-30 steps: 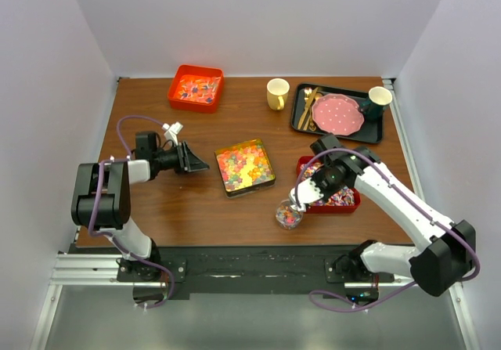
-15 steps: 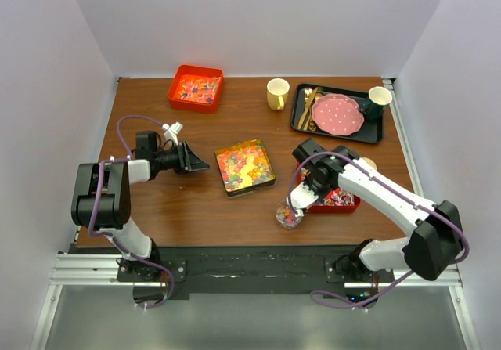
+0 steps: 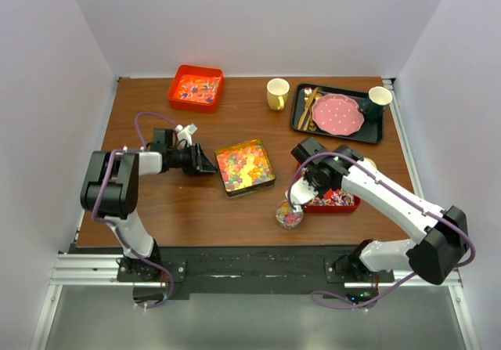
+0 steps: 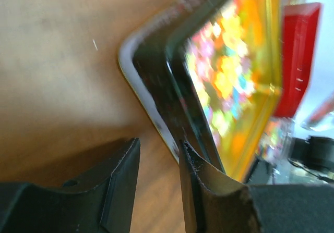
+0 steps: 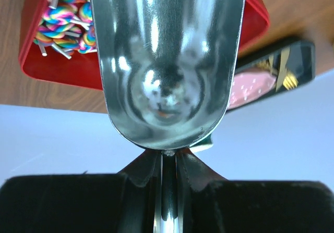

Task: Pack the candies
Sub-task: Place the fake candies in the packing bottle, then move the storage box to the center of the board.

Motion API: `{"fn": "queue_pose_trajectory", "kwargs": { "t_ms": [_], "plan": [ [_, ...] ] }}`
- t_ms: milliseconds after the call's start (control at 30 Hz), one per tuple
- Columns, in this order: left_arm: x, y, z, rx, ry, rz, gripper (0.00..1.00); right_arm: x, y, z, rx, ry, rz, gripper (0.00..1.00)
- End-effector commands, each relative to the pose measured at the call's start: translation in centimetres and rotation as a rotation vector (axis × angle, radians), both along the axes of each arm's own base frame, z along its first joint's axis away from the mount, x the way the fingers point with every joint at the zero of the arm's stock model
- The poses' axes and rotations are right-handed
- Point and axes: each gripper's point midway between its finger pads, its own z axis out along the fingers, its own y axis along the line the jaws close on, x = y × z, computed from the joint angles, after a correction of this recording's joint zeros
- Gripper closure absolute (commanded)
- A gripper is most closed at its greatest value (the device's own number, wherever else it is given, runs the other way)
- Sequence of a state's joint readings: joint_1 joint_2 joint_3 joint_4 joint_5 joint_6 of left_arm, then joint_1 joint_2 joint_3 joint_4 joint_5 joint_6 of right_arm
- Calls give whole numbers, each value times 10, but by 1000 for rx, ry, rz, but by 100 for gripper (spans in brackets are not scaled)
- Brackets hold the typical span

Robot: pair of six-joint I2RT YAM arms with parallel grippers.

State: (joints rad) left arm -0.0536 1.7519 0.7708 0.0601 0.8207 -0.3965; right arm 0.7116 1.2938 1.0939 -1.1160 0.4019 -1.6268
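Glossy red-yellow-green gummies fill a square black tin [image 3: 245,166] at the table's middle; the tin also shows in the left wrist view [image 4: 235,76]. My left gripper [image 3: 208,163] is open and empty, low at the tin's left corner [image 4: 159,157]. My right gripper [image 3: 302,192] is shut on the handle of a silver scoop [image 5: 167,61]. The scoop bowl looks empty and hangs over a red tray beside a small glass jar [image 3: 289,216] of mixed candies. Wrapped swirled candies lie in the red tray [image 3: 350,205], seen too in the right wrist view [image 5: 42,69]. Orange-red candies sit in an orange box [image 3: 196,88] at the back left.
A yellow mug [image 3: 277,93] stands at the back middle. A black tray [image 3: 374,135] at the back right holds a pink dotted plate [image 3: 337,113], gold cutlery [image 3: 308,107] and a dark cup [image 3: 378,99]. White walls close in three sides.
My left gripper has moved right, up to the tin's left corner. My right gripper has turned a little with the scoop, still over the red tray.
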Motion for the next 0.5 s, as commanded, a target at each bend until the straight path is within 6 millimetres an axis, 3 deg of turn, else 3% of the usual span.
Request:
{"fn": "queue_pose_trajectory", "kwargs": {
  "t_ms": [0, 167, 400, 467],
  "plan": [
    [34, -9, -6, 69, -49, -38, 60, 12, -4, 32, 163, -123, -258, 100],
    [42, -45, -2, 37, -61, -127, 60, 23, -16, 36, 342, -177, -648, 100],
    [36, -115, -7, -15, -46, -252, 60, 30, -47, 40, 381, -285, -787, 100],
    [36, -126, -5, -24, -47, -272, 60, 31, -53, 42, 384, -301, -808, 100]
  ]
}}
